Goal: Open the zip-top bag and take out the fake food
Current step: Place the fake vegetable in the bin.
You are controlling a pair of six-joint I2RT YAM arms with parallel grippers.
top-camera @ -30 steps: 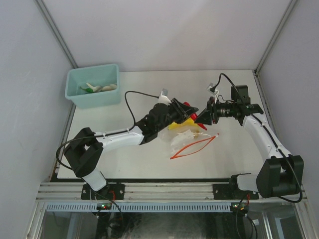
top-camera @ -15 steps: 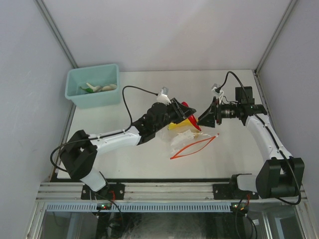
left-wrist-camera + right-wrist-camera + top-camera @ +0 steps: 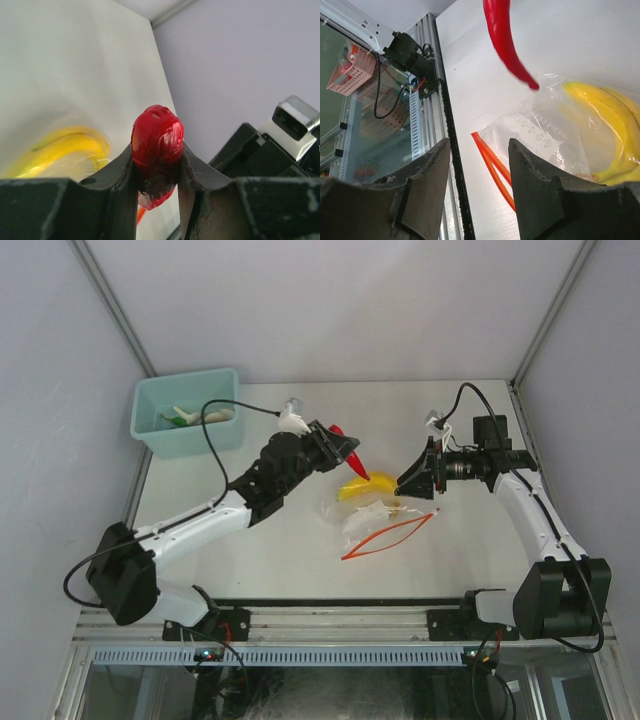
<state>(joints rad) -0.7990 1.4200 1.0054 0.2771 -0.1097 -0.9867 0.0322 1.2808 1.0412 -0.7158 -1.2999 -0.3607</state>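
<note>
White table [image 3: 414,420], grey walls [image 3: 330,300] — red piece [image 3: 156,135] in left fingers [image 3: 117,192], right fingers [image 3: 425,200] apart, empty

Overhead camera looks down; close wrist views share the banana [image 3: 602,112].

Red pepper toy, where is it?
In the top view, the red pepper is pinched in the left gripper, centre of the picture, its tip just beside the yellow banana.

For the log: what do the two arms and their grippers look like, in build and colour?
Both have white links with black joint housings: left arm, right arm. The left gripper and right gripper are black, with notched matte fingers. A loose black cable loops along each arm.
</note>
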